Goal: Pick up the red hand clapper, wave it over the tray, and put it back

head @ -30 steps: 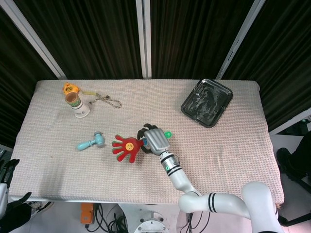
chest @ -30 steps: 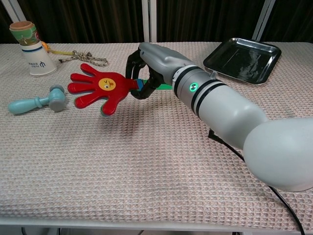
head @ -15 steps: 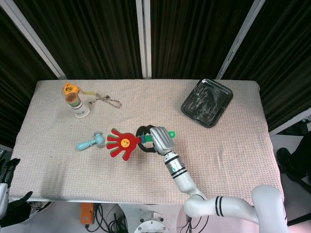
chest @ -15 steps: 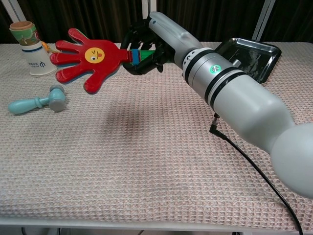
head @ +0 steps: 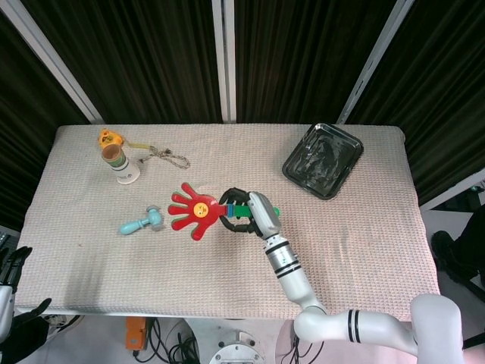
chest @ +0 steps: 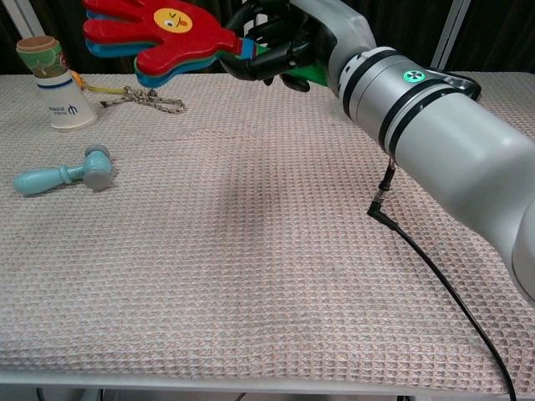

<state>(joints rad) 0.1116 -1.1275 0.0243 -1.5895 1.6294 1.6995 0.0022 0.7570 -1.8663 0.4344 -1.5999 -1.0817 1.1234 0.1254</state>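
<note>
Right hand [head: 254, 214] grips the red hand clapper [head: 194, 213] by its handle, aloft, long axis pointing away from the tray [head: 323, 160] lying well apart, beyond the hand.

Table [head: 364, 243] under a beige waffle-weave cloth [chest: 251, 267]. Resting on it: black tray [head: 322, 160] near far right corner; cup [head: 117, 162] with an orange toy [head: 110, 138] and chain [head: 168, 157] at far left; teal toy hammer [head: 141, 222] nearer the front.
</note>
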